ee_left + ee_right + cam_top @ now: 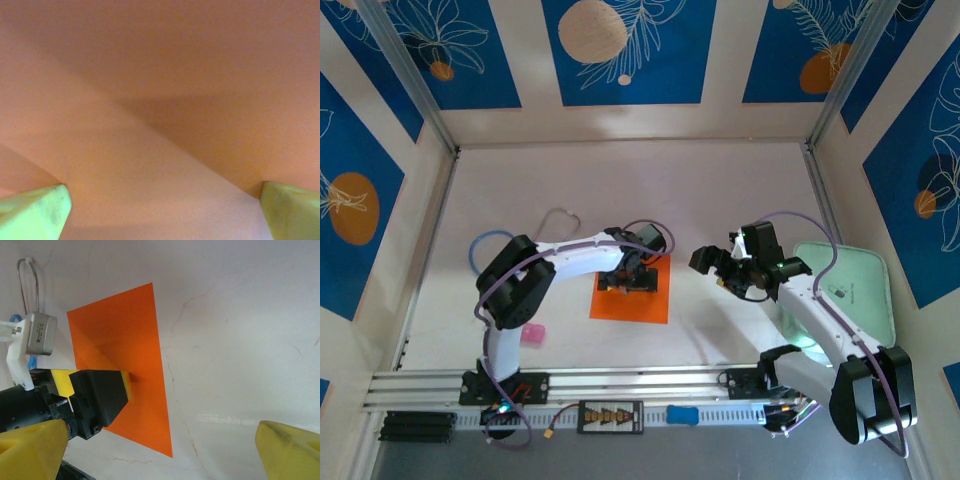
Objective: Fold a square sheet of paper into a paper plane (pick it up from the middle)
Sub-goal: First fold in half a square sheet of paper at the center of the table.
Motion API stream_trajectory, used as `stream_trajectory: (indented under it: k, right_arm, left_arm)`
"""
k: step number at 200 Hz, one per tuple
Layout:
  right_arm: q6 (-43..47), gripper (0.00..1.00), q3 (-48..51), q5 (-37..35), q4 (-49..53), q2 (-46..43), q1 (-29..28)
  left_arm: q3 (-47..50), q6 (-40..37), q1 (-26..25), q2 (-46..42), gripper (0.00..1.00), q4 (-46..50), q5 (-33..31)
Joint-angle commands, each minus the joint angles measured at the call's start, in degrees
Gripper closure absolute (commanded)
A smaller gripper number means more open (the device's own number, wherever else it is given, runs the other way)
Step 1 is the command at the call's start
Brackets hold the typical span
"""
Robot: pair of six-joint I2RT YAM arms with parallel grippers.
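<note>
Orange square sheet of paper (632, 305) (160, 75) (135, 330) is lying flat at the middle of the white table (720, 190). My left gripper (630, 281) (162, 210) is hovering low over the sheet's middle, fingers spread wide, gripping nothing; whether they are touching the paper I cannot tell. My right gripper (722, 266) is hanging just right of the sheet, equally wide and empty. Pale green tray (868, 285) is sitting at the table's right side, my right arm crossing over it. Small pink block (532, 334) is lying on the table, outside the tray.
</note>
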State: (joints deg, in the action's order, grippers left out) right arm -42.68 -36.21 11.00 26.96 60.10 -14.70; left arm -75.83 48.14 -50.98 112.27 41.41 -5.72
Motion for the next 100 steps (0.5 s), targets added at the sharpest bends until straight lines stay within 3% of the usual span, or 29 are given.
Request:
stream_trajectory:
  k: [1, 49, 100]
  right_arm:
    - [-0.4, 0.01, 0.6, 1.5, -1.2, -1.5, -0.8]
    - [-2.6, 0.01, 0.6, -4.7, 1.3, -2.7, -2.0]
    - [-2.9, 0.01, -4.9, -24.2, 12.3, -1.1, -6.9]
  left_arm:
    - [2.3, 0.5, -0.6, 3.4, 0.03, 0.3, 1.2]
    - [2.5, 0.2, -1.0, 4.0, 0.06, -0.5, 1.2]
    - [2.2, -0.8, -1.4, 2.7, 0.15, -1.5, 1.1]
